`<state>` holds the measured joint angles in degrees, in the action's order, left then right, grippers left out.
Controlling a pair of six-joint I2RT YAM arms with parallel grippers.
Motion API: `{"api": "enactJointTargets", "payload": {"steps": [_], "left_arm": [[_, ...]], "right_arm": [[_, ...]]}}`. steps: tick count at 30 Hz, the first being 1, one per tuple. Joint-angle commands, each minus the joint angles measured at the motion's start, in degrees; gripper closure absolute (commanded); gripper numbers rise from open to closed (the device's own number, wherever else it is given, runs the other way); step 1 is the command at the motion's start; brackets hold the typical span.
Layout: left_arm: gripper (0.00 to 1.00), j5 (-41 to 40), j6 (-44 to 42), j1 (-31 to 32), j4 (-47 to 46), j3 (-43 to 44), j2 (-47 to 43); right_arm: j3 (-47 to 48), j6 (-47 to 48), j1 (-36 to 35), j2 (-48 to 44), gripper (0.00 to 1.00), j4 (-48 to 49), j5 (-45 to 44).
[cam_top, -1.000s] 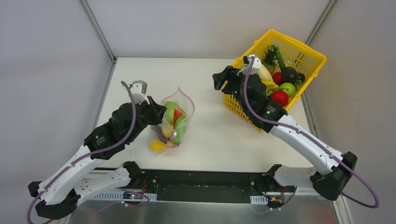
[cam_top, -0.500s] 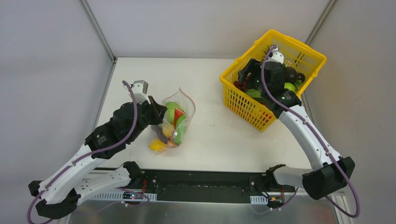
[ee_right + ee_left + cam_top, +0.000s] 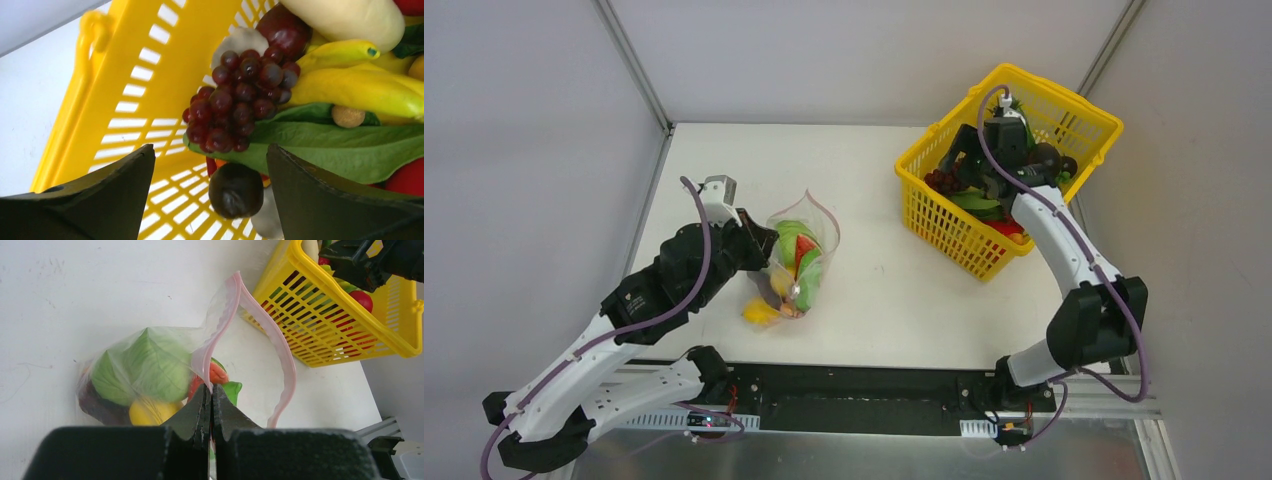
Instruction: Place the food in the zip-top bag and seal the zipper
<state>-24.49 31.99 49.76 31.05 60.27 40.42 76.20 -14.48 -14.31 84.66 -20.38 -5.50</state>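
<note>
The clear zip-top bag [image 3: 802,258] lies left of centre with its mouth open; its pink zipper strip [image 3: 272,330] loops upward. Inside are a green cabbage [image 3: 150,362], a yellow fruit [image 3: 150,412] and a red piece. My left gripper [image 3: 210,392] is shut on the near zipper lip, holding the mouth up. One yellow fruit [image 3: 760,312] lies at the bottom of the bag. My right gripper [image 3: 210,170] is open inside the yellow basket [image 3: 944,225], over a grape bunch [image 3: 240,95] and a dark round fruit [image 3: 235,190].
The basket at the back right also holds yellow bananas [image 3: 360,85], a green leaf [image 3: 350,147], a pale bread-like piece [image 3: 350,17] and red fruits. Its wall [image 3: 115,90] is close to my right gripper's left finger. White walls stand around the table.
My right arm has swung from the basket's left rim into the basket and now hangs over the grapes. My left gripper holds the bag lip in place.
</note>
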Motion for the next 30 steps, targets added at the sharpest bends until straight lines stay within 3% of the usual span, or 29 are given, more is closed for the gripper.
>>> {"api": "enactJointTargets", "payload": {"steps": [1,5,10,17,20,26,30], "left_arm": [[1.00,0.10,-0.49,-0.53,-1.80,0.73,-0.60],[1.00,0.50,-0.79,-0.47,-1.52,1.43,-0.11],[1.00,1.39,-0.87,-0.55,-1.29,1.66,0.50],[1.00,1.69,-0.90,-0.53,-1.26,1.69,0.58],[1.00,1.35,-0.66,-0.56,-1.24,1.36,0.35],[1.00,1.13,-0.64,-0.51,-1.08,1.23,0.34],[1.00,1.28,-0.61,-0.54,-1.31,1.03,0.38]], "right_arm": [[6.53,0.25,1.76,4.64,0.14,1.62,0.25],[11.27,-1.45,3.04,10.83,0.07,1.07,-0.78],[14.38,-4.67,5.13,16.48,0.06,3.43,3.38],[22.24,-6.20,5.76,27.75,0.15,-0.19,6.51],[25.62,-7.70,5.71,32.31,0.22,-5.88,5.96],[19.83,-6.55,5.74,30.13,0.39,-2.37,7.20],[18.40,-3.70,5.76,26.64,0.72,-2.07,9.54]]}}
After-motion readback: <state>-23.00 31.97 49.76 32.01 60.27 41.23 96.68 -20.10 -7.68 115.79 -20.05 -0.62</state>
